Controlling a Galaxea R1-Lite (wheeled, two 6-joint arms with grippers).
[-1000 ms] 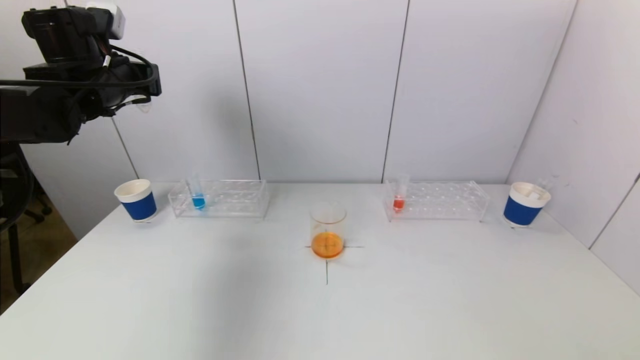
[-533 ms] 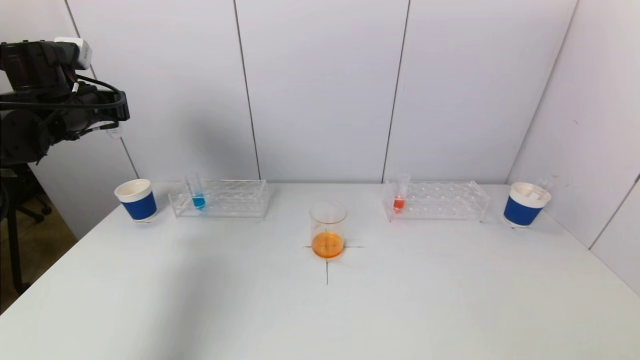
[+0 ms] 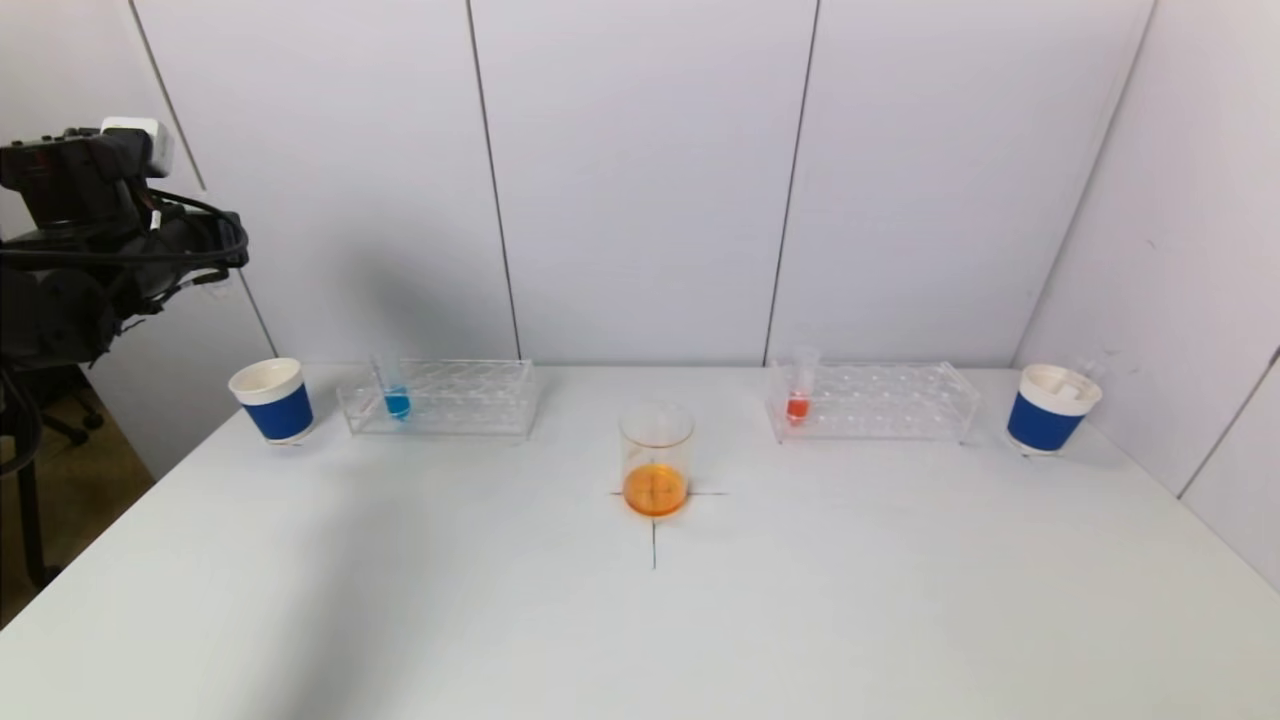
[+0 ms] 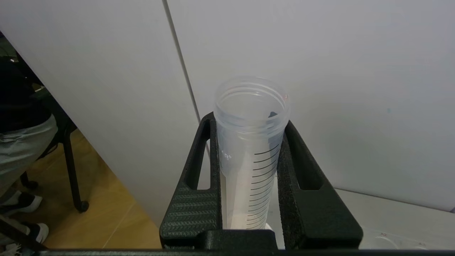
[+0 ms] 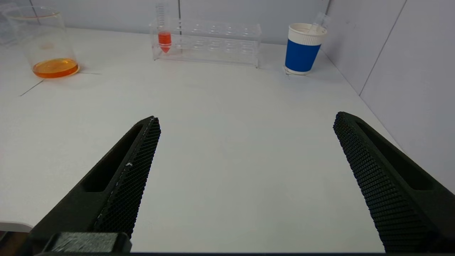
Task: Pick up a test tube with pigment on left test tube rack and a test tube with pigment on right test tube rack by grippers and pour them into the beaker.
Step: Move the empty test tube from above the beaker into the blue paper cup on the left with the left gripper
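My left gripper point(image 4: 249, 122) is shut on an empty clear graduated test tube point(image 4: 249, 160), held mouth up. The left arm point(image 3: 120, 250) is raised high at the far left, above and beyond the left blue cup point(image 3: 272, 400). A tube with blue pigment point(image 3: 393, 390) stands in the left rack point(image 3: 460, 395). A tube with red pigment point(image 3: 799, 385) stands in the right rack point(image 3: 890, 400); it also shows in the right wrist view point(image 5: 163, 30). The beaker point(image 3: 656, 460) holds orange liquid at the table's middle. My right gripper point(image 5: 247, 119) is open and empty, well above the near right table.
The right blue cup point(image 3: 1048, 408) stands at the far right by the side wall, with an empty tube in it. Wall panels close off the back and right of the white table point(image 3: 640, 620). A chair and floor lie off the table's left edge.
The left arm has swung further left and come down a little, still holding the empty tube. Racks, beaker and cups have not moved.
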